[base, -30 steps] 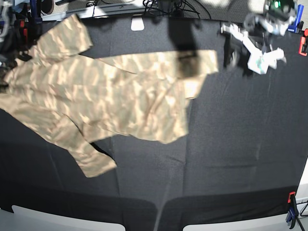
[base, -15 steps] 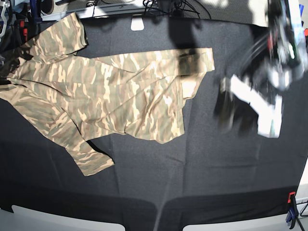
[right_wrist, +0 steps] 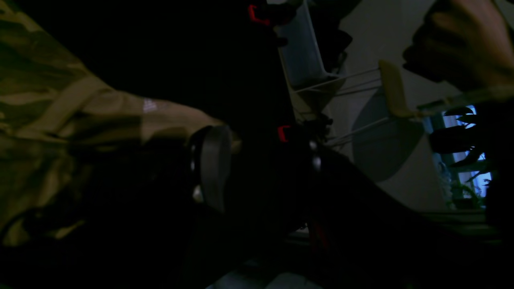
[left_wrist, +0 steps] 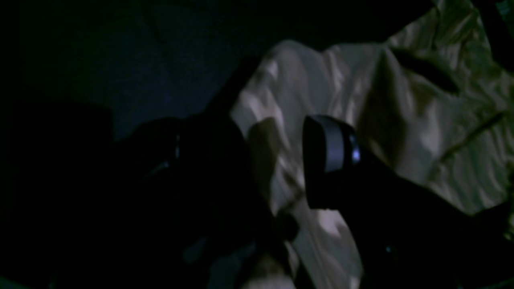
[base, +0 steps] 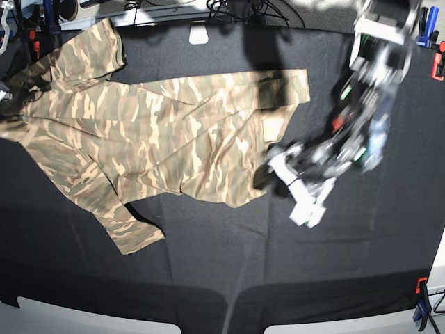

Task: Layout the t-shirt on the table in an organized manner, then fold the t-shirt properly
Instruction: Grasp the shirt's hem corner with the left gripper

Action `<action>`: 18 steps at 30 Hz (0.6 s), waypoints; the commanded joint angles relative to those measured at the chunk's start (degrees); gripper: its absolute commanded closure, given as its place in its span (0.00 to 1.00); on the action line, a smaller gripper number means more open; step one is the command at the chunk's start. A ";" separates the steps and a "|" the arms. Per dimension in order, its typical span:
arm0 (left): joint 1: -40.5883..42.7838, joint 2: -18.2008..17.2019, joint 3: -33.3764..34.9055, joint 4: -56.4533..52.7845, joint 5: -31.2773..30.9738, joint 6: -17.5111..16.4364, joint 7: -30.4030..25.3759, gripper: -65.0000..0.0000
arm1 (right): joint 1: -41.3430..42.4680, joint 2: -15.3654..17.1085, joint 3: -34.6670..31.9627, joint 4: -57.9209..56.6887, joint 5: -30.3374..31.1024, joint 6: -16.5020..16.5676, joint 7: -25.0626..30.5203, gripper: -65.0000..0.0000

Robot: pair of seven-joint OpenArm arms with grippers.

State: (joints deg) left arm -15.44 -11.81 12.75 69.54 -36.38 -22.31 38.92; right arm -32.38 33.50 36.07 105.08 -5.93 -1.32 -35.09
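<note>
The camouflage t-shirt [base: 160, 132] lies spread on the left half of the black table [base: 208, 243], one sleeve at the back left and one at the front. My left gripper [base: 274, 174] is at the shirt's right edge. In the left wrist view it [left_wrist: 261, 160] is open, with pale shirt fabric [left_wrist: 401, 100] showing between the jaws. My right gripper [right_wrist: 263, 164] is open at the table's far left. The shirt [right_wrist: 40, 100] and its tan collar band [right_wrist: 80, 100] lie just beside one finger [right_wrist: 213, 168].
A red clamp [base: 438, 66] and a blue clamp [base: 422, 35] are at the back right, and another clamp [base: 420, 289] at the front right. A white block [base: 199, 33] sits at the back edge. A person's hand [right_wrist: 453, 44] shows beyond the table.
My left arm swung from the back right corner down and left to the shirt's right edge. The shirt's left side shifted slightly.
</note>
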 commanded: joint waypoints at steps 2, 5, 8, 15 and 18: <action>-3.91 1.25 -0.22 -3.43 -1.18 -2.62 -1.38 0.47 | 0.15 1.27 0.70 1.01 -0.87 -0.85 0.52 0.63; -6.67 1.62 -0.22 -8.92 -1.18 -4.31 -1.42 0.47 | 0.15 1.27 0.70 1.01 -0.87 -0.85 0.50 0.63; -8.48 1.33 -0.22 -13.00 -1.18 -4.31 -1.38 0.53 | 0.15 1.27 0.70 1.01 -0.87 -0.85 0.52 0.63; -8.70 1.31 -0.28 -14.56 -1.20 -4.33 -2.10 0.96 | 0.15 1.27 0.70 1.01 -0.87 -0.85 0.52 0.63; -9.38 1.31 -0.28 -14.49 -1.20 -4.33 -2.45 1.00 | 0.15 1.29 0.70 1.01 -0.87 -0.87 0.52 0.63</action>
State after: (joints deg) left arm -22.76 -10.37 12.69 54.08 -36.64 -26.15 37.78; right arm -32.38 33.47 36.07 105.08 -5.93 -1.32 -35.48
